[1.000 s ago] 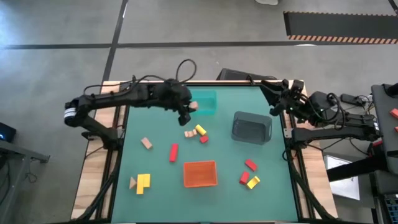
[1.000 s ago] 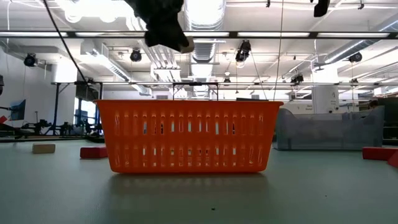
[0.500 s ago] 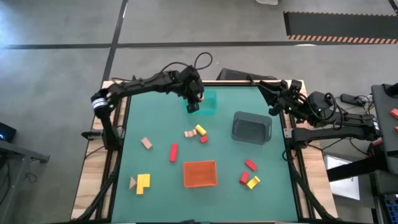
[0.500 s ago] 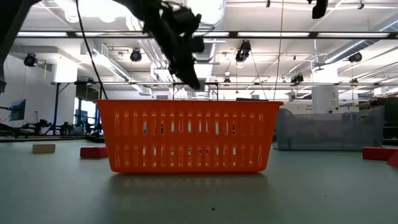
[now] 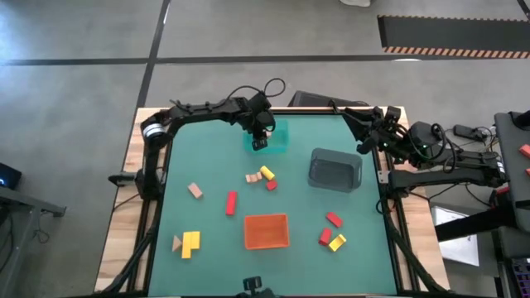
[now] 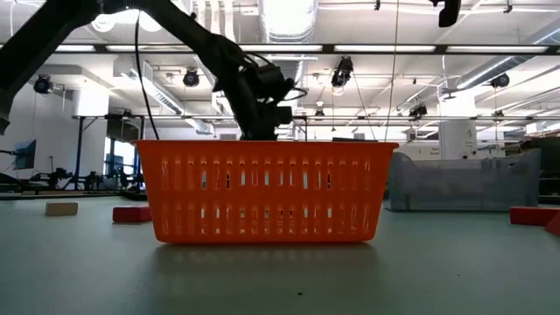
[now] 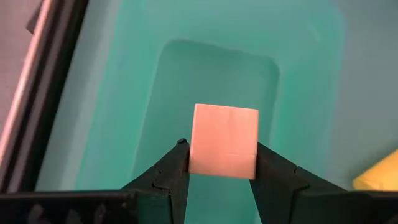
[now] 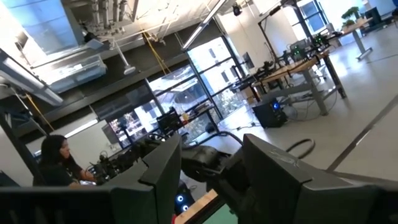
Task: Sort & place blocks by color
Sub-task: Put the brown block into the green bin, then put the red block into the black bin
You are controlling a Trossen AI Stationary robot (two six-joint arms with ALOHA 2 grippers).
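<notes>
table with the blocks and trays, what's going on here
The left hand holds a tan block over the teal tray at the far side of the table, apparently about to drop it in. The right hand waits at the table's far right edge. Red, yellow and tan blocks still lie scattered around the orange tray and grey tray.

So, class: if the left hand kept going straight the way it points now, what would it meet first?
Most likely the floor of the teal tray. The left hand, shut on a tan block, points down into it, with nothing visible between; the exact gap is unclear.
</notes>
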